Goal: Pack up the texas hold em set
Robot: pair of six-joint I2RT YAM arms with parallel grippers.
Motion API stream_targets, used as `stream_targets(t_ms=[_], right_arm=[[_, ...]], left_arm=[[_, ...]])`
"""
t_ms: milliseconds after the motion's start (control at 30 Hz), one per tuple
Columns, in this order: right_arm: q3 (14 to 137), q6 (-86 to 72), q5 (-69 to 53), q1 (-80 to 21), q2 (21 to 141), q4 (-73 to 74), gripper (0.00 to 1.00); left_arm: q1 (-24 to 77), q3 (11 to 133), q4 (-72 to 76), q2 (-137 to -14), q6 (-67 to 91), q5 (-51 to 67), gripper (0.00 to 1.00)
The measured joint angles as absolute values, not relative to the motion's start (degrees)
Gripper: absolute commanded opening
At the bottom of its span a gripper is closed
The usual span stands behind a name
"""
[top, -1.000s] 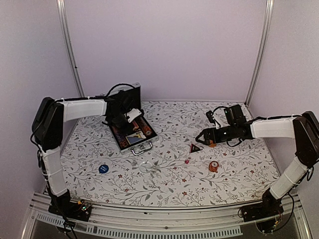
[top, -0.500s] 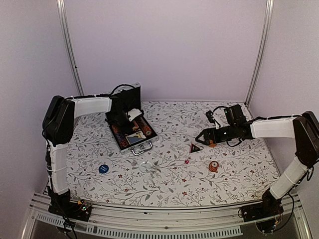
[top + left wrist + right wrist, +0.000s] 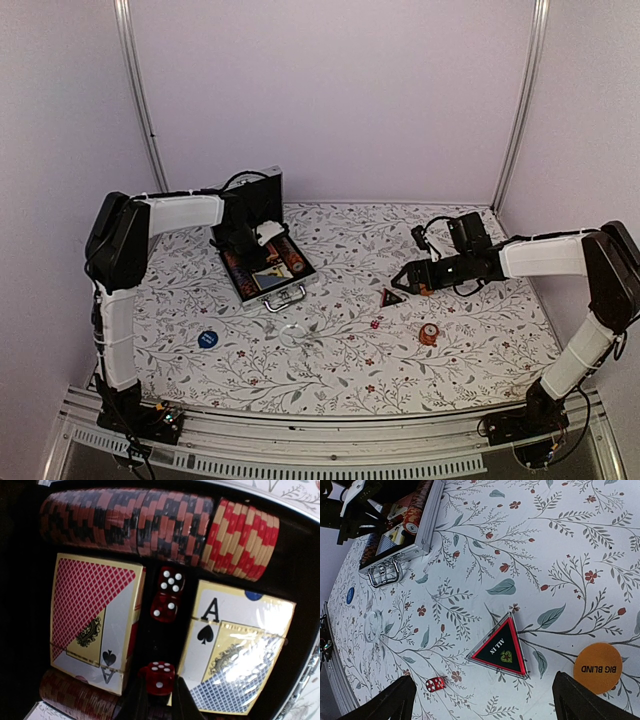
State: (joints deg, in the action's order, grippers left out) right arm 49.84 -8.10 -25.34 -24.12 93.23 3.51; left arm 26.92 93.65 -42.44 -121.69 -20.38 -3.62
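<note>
Left wrist view: the left hand (image 3: 158,689) is closed on a red die (image 3: 158,672), pinched between its two fingertips just above the black slot that runs between the two decks. Two more dice (image 3: 167,592) already lie in that slot, farther along, with one deck (image 3: 92,625) to one side, the other deck (image 3: 235,650) opposite, and a chip row (image 3: 150,520) across the end. The step looks to be seating this die in line with the other two. To do it well, I would lower it straight down the middle of the slot and open the fingers only a little once it rests. The decks stand close on both sides, and a wide release could shove them. Then lift straight up. The case (image 3: 262,262) sits open at the far left of the table (image 3: 480,340). The right hand (image 3: 484,690) hangs wide open and empty over the triangle token (image 3: 501,651). A loose die (image 3: 435,683) and the big blind disc (image 3: 598,667) lie nearby, and a blue disc (image 3: 207,338) lies near the left edge, all unpacked.
</note>
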Motion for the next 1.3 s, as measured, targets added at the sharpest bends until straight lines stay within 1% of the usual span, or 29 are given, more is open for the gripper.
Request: stream_targets(t_ms=[433, 867, 1133, 1300], right_arm=[[49.8, -8.1, -25.4, -24.1, 93.2, 3.5, 0.99], [49.8, -8.1, -25.4, -24.1, 93.2, 3.5, 0.99], [49.8, -8.1, -25.4, -24.1, 93.2, 3.5, 0.99], [49.8, -8.1, -25.4, -24.1, 93.2, 3.5, 0.99]], left_arm=[[26.4, 93.6, -42.8, -122.0, -20.4, -3.6, 0.15], [26.2, 93.6, -42.8, -122.0, -20.4, -2.9, 0.22], [26.2, 93.6, -42.8, -122.0, -20.4, -1.9, 0.24], [26.2, 93.6, -42.8, -121.5, -20.3, -1.2, 0.31]])
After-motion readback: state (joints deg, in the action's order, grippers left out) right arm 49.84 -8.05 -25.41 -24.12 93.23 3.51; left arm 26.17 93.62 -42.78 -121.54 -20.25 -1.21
